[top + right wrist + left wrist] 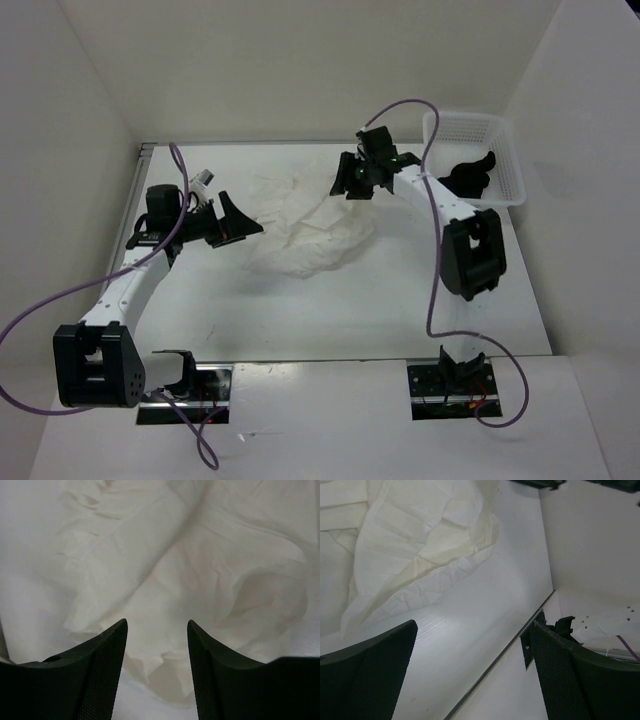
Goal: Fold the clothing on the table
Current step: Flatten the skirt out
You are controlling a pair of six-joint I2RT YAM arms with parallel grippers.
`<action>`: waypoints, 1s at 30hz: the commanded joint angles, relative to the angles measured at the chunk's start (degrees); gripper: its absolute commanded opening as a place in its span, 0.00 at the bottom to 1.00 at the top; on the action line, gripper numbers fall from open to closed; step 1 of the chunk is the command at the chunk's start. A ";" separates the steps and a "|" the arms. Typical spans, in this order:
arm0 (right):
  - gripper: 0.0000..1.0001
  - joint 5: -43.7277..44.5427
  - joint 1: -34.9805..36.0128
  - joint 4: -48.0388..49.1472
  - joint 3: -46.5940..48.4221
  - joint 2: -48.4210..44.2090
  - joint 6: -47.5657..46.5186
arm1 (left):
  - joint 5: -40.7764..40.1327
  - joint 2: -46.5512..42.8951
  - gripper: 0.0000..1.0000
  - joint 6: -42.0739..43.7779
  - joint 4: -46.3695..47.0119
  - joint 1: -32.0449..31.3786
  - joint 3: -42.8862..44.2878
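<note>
The clothing (312, 236), a thin white crumpled garment with fine creases, lies bunched in the middle of the table (330, 310). My left gripper (236, 222) hangs just left of it, open wide, nothing between its fingers. In the left wrist view the clothing (420, 545) lies beyond the open left gripper (475, 625), over bare table (510, 580). My right gripper (350, 180) hovers at the garment's far right edge, half open and closing. Through the right wrist camera, the clothing (165, 555) fills the view under the half-open right gripper (156, 622), which holds nothing.
A white mesh basket (470, 150) stands at the back right with a black cloth lump (470, 172) in it. White walls close in the table on the left, back and right. The table's thin metal edge (495, 662) runs near the left gripper.
</note>
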 commanded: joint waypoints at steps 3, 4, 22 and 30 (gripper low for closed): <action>0.57 -0.34 0.37 1.83 4.70 8.77 1.84 | 0.00 -1.52 1.00 -1.00 2.03 -0.18 0.55; 0.58 -0.87 0.37 1.83 4.71 9.57 1.84 | 0.00 -1.53 1.00 -1.00 2.03 -0.18 -0.23; 0.00 -4.22 8.01 -1.68 7.52 -11.50 -0.09 | -0.53 -0.74 1.00 -1.00 2.11 -0.18 -2.26; 0.00 -2.02 13.38 -3.11 10.25 -31.08 -1.23 | 0.53 1.46 1.00 -1.00 3.26 -0.18 -2.26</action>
